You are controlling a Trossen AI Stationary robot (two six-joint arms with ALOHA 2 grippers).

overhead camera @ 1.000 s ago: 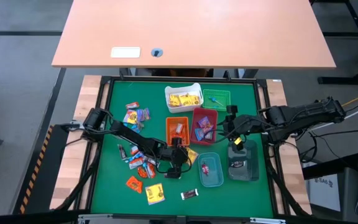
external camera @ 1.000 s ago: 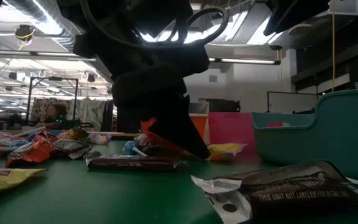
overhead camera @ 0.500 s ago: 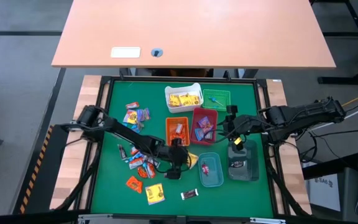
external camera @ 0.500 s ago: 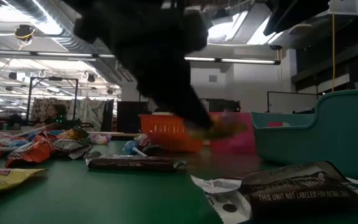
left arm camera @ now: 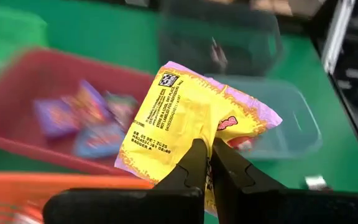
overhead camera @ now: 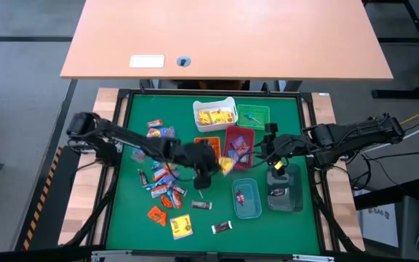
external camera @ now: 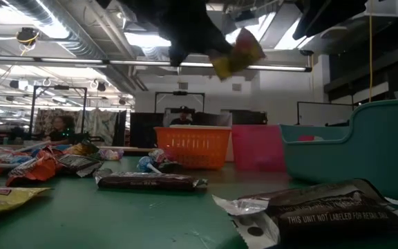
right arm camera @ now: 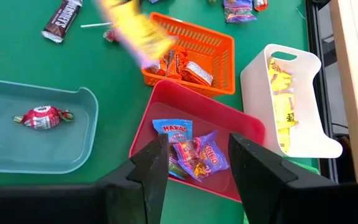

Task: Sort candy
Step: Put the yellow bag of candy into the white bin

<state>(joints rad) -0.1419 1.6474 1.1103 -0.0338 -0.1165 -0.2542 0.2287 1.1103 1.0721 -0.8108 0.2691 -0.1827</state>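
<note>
My left gripper (overhead camera: 217, 164) is shut on a yellow candy packet (overhead camera: 226, 164) and hangs in the air by the near ends of the orange bin (overhead camera: 208, 149) and red bin (overhead camera: 238, 145). The low view shows the packet (external camera: 237, 54) high above the table. My right gripper (right arm camera: 197, 155) is open and hovers over the red bin (right arm camera: 197, 152), which holds blue and purple sweets. Loose candy (overhead camera: 162, 185) lies on the green mat to the left. The white bin (overhead camera: 214, 114) holds yellow sweets. The clear bin (overhead camera: 246, 198) holds one red sweet. My left gripper pinches the yellow packet between its two fingers (left arm camera: 188, 168), at the wrapper's crumpled edge (left arm camera: 199, 134). The rest of the packet (left arm camera: 191, 112) spreads out beyond the fingertips. It is lifted clear of the table, with nothing under it touching.
A green bin (overhead camera: 254, 116) stands right of the white one, and a dark clear bin (overhead camera: 284, 189) sits under the right arm. Dark brown bars (overhead camera: 201, 205) (overhead camera: 222, 228) and a yellow packet (overhead camera: 181, 226) lie near the front edge. A wooden table (overhead camera: 224, 36) stands beyond.
My left gripper has risen from the mat in front of the orange bin, almost straight up. The yellow packet has come up with it, lifted clear. A dark brown bar shows where the gripper was.
</note>
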